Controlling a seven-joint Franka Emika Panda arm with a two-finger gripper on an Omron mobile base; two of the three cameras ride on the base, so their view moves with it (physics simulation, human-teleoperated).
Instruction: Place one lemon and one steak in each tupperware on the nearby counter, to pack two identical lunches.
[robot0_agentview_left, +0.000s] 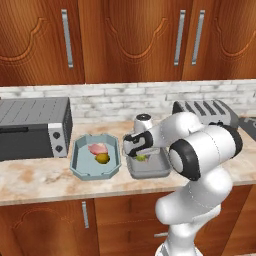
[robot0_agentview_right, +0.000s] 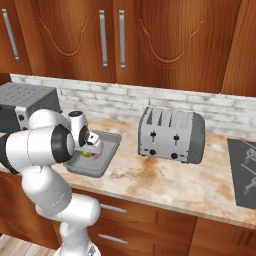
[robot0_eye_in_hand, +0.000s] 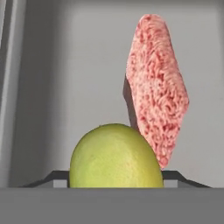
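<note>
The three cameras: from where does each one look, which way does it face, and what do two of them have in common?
Left base view: behind the arm, on its left, facing the counter; arm at lower right, tool over the grey tupperware.
Right base view: behind, on its right; arm at lower left, toaster ahead.
Hand view: on the hand, looking into that tupperware at a lemon and a steak.
Both base views share the grey tupperware and the lemon.
</note>
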